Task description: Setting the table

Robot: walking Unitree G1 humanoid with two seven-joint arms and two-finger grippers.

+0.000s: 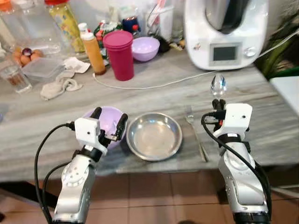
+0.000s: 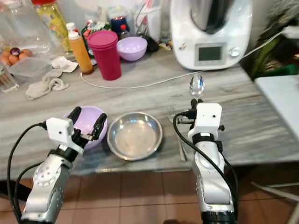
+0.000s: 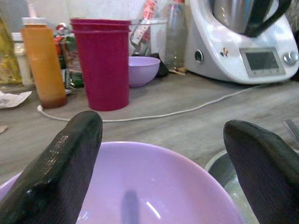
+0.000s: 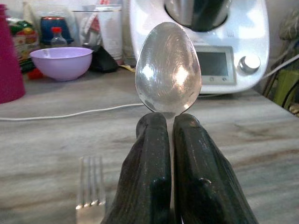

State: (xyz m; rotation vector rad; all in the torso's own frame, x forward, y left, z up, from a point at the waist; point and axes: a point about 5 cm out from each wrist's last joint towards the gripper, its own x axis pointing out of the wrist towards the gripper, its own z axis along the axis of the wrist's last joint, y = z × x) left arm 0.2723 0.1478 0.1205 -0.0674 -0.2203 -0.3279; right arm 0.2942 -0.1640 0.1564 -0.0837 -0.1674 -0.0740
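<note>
Left eye view: right gripper (image 1: pixel 218 103), jaws clamped on a spoon (image 1: pixel 218 85), holds it bowl-end away from the robot, long axis along the fingers, above the tabletop (image 1: pixel 261 93) beside a fork (image 1: pixel 195 131). Left gripper (image 1: pixel 109 120), jaws apart, straddles a purple bowl (image 1: pixel 110 117) just beside a steel plate (image 1: pixel 154 136); a white appliance (image 1: pixel 226 31) and cable (image 1: pixel 154 83) lie beyond.

Left gripper (image 1: pixel 109 122) reaches forward, fingers spread wide; right gripper (image 1: pixel 218 102) reaches forward too, fingers pressed together.
</note>
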